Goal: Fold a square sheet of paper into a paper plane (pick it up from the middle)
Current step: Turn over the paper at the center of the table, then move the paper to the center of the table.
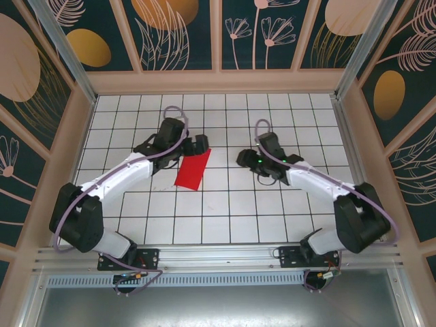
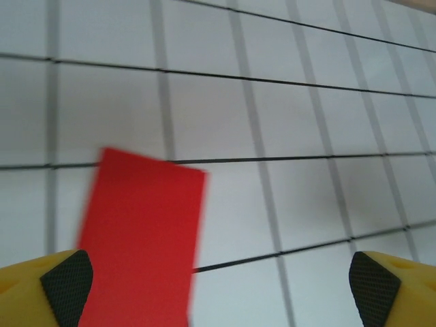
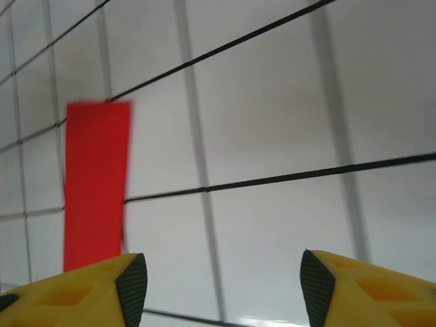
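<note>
The paper is a narrow red rectangle lying flat on the table, right by the left gripper, whose jaws are spread wide and empty. The right gripper sits well apart from it, jaws apart too, holding nothing.

Loads of bare counter around, only the flat red paper sits just beside the left hand. Gap over to the right hand is free; walls box three sides.
</note>
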### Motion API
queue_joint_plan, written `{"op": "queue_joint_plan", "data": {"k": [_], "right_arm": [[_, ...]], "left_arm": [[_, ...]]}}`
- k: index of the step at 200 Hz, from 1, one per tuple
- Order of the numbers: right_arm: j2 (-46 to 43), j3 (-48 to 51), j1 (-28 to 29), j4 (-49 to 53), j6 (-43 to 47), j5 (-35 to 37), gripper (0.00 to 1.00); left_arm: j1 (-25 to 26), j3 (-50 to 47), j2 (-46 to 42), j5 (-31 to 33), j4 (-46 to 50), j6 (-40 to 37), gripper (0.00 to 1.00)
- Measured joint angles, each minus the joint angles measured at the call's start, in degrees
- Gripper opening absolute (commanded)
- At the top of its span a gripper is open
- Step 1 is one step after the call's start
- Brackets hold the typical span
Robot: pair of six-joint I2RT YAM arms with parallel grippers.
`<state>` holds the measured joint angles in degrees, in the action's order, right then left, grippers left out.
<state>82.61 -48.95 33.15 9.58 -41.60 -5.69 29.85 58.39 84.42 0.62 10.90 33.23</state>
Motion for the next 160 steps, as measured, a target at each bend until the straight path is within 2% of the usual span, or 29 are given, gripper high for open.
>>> {"op": "queue_joint_plan", "data": {"k": [39,76,118,160], "right_arm": [[13.55,-11.85,10.69,-3.15,-1.14,-1.75,0.41],[28.06,-24.72,16.48,-5.09,-2.47,-4.24,0.32],[40.87,-36.15,18.56,-5.05,-3.43,-6.88,0.31],[44.74,-39.85,18.32,-2.08,-2.38,-7.72,0.32]], "left_arm": [[-6.25,-10.19,-4.87,2.27,0.0,5.31,0.98],[-12.52,-18.03,-10.08,2.91,-0.2,9.18,0.99],[-14.23,-23.06,-15.1,3.34,-0.42,12.2,0.98],[-14.38,-24.13,-16.68,3.34,-0.7,13.0,0.99]]}}
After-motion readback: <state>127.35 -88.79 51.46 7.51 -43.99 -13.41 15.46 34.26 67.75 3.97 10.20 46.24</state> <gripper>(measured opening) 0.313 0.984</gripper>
